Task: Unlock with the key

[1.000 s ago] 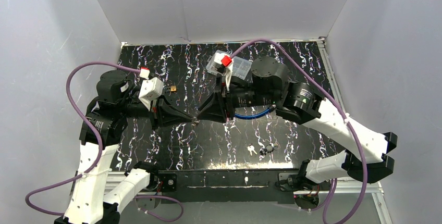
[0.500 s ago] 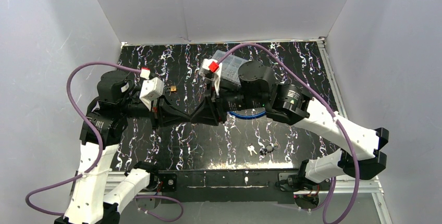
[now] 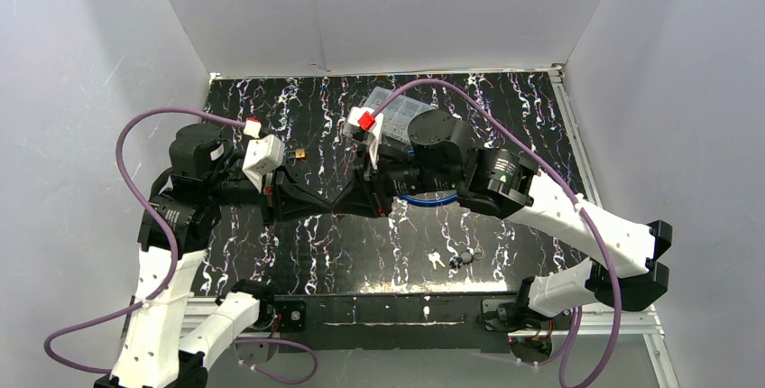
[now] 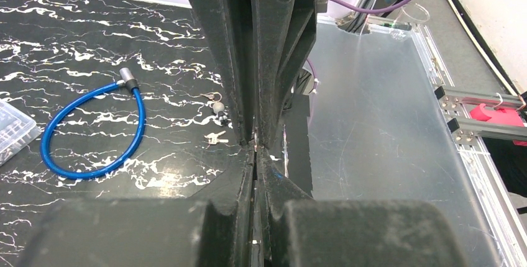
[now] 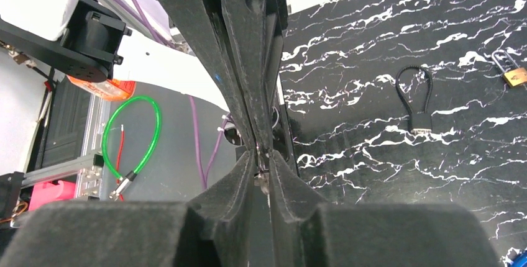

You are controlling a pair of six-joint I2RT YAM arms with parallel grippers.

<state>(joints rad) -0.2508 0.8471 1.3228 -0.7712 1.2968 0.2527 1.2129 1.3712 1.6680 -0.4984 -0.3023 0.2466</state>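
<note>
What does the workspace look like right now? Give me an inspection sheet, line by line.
Surface: black marbled mat, nothing spilled seen.
Job's things: keys loose near the front edge; brass padlock, blue cable lock and black cable lock lying apart.
Clutter: clear plastic box at the back.
Grippers: left gripper shut; right gripper narrow, open or shut unclear; tips meet.
Cables: purple cables loop over both arms.
Surroundings: white walls; green cable loop off the table.

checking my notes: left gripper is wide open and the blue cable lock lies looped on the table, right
No: the left gripper is shut, fingers pressed together, as the left wrist view shows. The blue cable lock does lie looped on the table.
</note>
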